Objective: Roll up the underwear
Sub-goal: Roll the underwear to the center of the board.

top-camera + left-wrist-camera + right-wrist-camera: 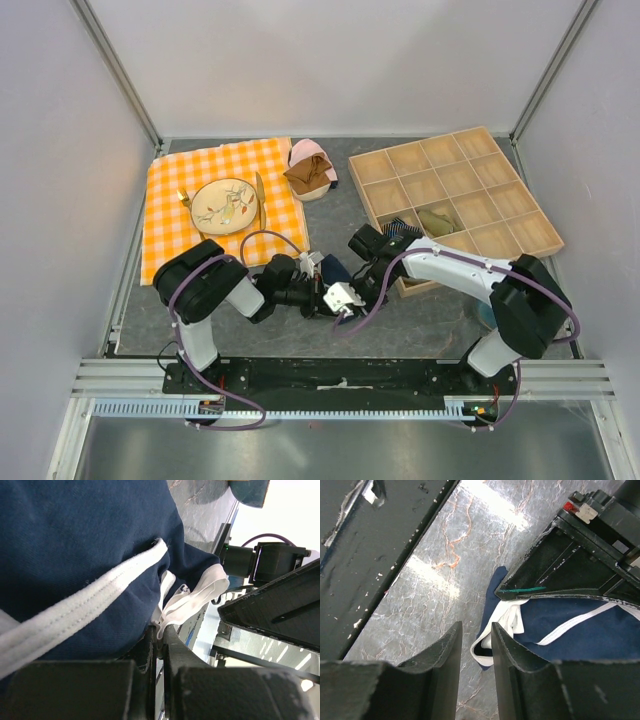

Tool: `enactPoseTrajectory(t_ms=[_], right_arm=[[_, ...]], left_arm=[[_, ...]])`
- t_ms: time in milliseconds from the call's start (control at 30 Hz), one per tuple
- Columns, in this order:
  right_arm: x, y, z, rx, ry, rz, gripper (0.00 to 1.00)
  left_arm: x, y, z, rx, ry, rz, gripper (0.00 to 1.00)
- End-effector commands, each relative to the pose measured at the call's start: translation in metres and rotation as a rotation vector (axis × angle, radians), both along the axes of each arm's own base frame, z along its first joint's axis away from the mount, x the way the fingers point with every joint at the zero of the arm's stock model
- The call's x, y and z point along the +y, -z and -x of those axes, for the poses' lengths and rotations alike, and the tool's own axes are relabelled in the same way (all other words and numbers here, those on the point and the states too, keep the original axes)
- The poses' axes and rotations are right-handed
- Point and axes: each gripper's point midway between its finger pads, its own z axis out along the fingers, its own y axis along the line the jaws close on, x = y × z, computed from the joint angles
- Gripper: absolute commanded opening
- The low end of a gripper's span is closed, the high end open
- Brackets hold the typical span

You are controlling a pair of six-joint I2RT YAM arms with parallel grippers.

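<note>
Left end effector point(159, 636) clamps the white trim point(75, 617) of the underwear point(75, 535), low over the counter point(445, 555) between our arms. The right end effector point(476, 630) hovers narrowly apart at its edge. Mid-roll, we judge; next, pinch that edge.

The underwear point(580, 627) is matt cloth, the table point(455, 560) glossy

top view bright, even, soft shadows. left wrist: underwear point(75, 540) sharp, upper right background blown out. right wrist: glare patches on table point(450, 545), near foreground soft.
</note>
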Motion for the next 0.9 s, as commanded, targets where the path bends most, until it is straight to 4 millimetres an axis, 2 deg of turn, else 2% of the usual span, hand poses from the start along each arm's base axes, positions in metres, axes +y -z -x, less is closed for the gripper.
enactPoseTrajectory(t_ms=[0,200,333,667,867], right_arm=[[0.005,0.010,-0.001,-0.006,0.011,0.014,0.37],[0.004,0.019,-0.001,0.007,0.034,0.051,0.34],[0.008,0.029,-0.020,-0.060,0.107,0.071,0.34],[-0.009,0.062,-0.032,-0.126,0.139,0.170,0.40],[-0.017,0.076,-0.029,-0.113,0.137,0.216,0.42]], left_arm=[[0.009,0.020,0.006,0.090,-0.033,-0.059,0.02],[0.009,0.020,0.005,0.093,-0.035,-0.055,0.02],[0.010,0.020,0.005,0.093,-0.039,-0.056,0.02],[0.010,0.012,0.000,0.071,-0.054,-0.038,0.02],[0.009,-0.005,-0.002,0.013,-0.057,-0.007,0.24]])
